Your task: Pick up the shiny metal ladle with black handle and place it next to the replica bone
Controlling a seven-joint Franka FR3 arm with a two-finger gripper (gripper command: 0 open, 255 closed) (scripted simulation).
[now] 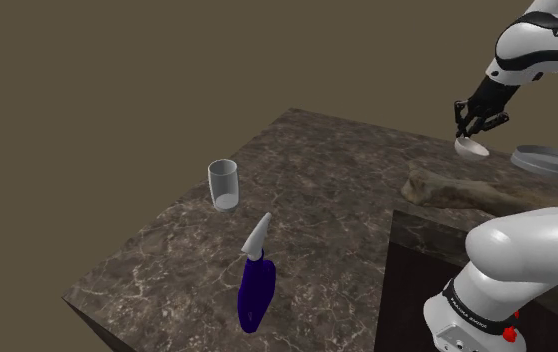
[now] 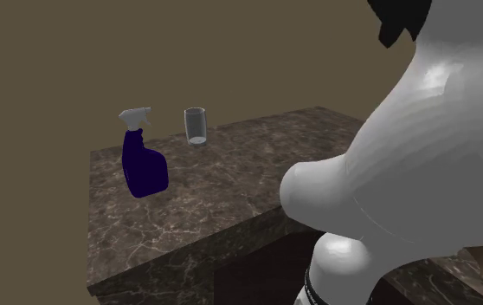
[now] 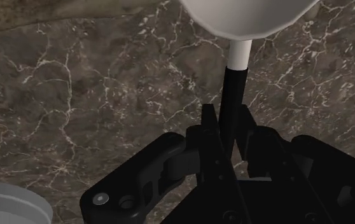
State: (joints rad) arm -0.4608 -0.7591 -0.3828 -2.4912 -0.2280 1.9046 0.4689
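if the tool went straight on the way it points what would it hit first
The tool clasps the ladle, whose pale bowl leads; straight ahead is the dark marbled countertop. The bowl would probably touch it first; depth is unclear.

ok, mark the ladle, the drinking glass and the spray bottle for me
Pale-bowled ladle with black handle [image 3: 233, 89]: wrist view, on the black handle.
Clear drinking glass [image 1: 224, 186]: shoulder view, mid-wall.
Dark blue spray bottle with white trigger [image 1: 255, 292]: shoulder view, on the blue body.

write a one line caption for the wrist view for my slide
Black gripper clasping the ladle by its black handle, pale bowl ahead, over the dark veined countertop.
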